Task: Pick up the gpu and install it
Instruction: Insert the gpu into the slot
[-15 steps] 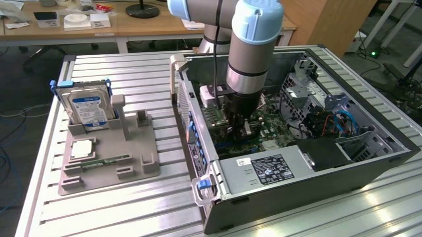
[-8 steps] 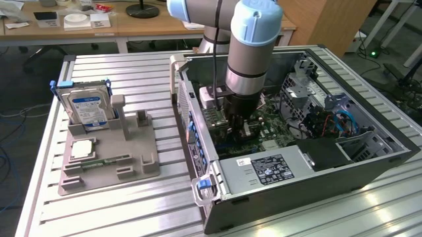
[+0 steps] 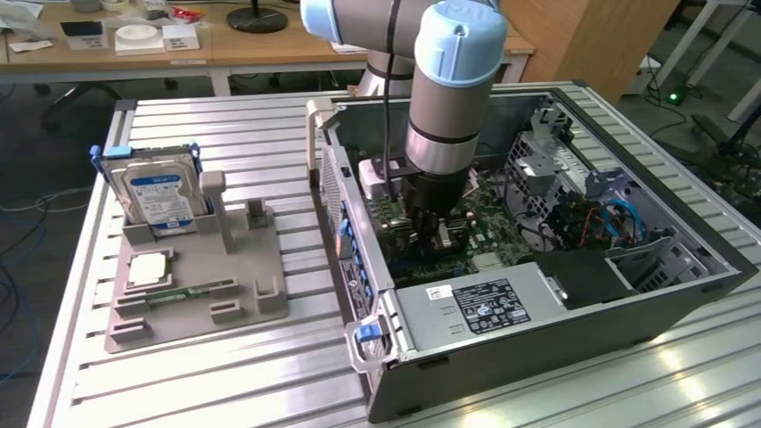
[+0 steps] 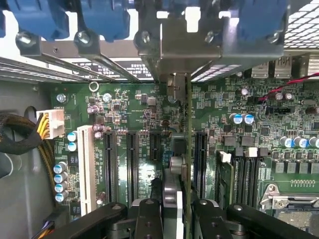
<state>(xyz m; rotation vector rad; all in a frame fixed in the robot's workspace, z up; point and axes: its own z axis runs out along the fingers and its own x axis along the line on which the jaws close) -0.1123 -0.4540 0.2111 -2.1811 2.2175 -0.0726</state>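
The gpu (image 4: 178, 149) is seen edge-on, standing upright over the motherboard (image 4: 134, 109) between two long black expansion slots (image 4: 132, 167). Its silver end bracket (image 4: 174, 82) reaches up to the case's rear slot openings. My gripper (image 4: 174, 211) is shut on the card's upper edge, with a black finger (image 4: 149, 216) on either side. In the exterior view the arm reaches straight down into the open computer case (image 3: 666, 294), and my gripper (image 3: 419, 227) is low over the board.
Blue slot latches (image 4: 104, 20) line the case's rear wall. Memory slots (image 4: 244, 169), a yellow-black cable bundle (image 4: 30, 132) and the power supply (image 3: 476, 308) surround the card. On the exterior view's left, a grey fixture (image 3: 191, 285) holds a hard drive (image 3: 160, 196) and a memory stick (image 3: 178, 294).
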